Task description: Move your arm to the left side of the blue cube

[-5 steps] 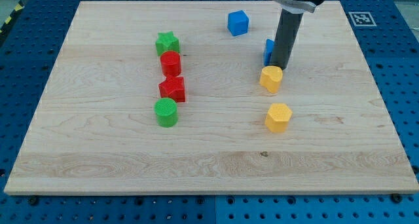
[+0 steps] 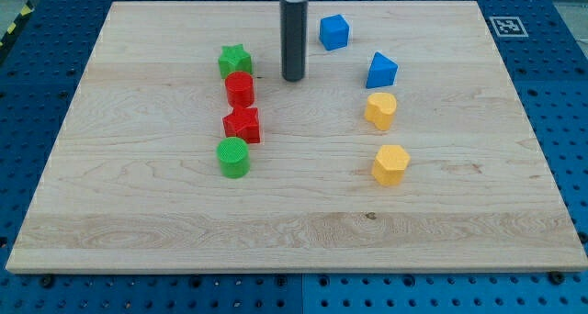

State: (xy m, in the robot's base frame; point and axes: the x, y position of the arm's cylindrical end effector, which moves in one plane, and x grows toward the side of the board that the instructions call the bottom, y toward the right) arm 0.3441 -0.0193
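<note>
The blue cube [image 2: 334,31] sits near the view's top, right of the middle of the wooden board [image 2: 294,250]. My tip [image 2: 293,78] rests on the board to the cube's lower left, about a block's width of bare wood away from it. The tip stands between the cube and the green star [image 2: 235,60], touching neither.
A blue triangular block [image 2: 381,71] lies right of the tip, with a yellow block [image 2: 380,110] and a yellow hexagon [image 2: 390,164] below it. Below the green star stand a red cylinder [image 2: 240,89], a red star [image 2: 243,125] and a green cylinder [image 2: 233,157].
My tip has moved left and slightly up, away from the blue triangular block and the upper yellow block, uncovering the triangular block. No block has moved.
</note>
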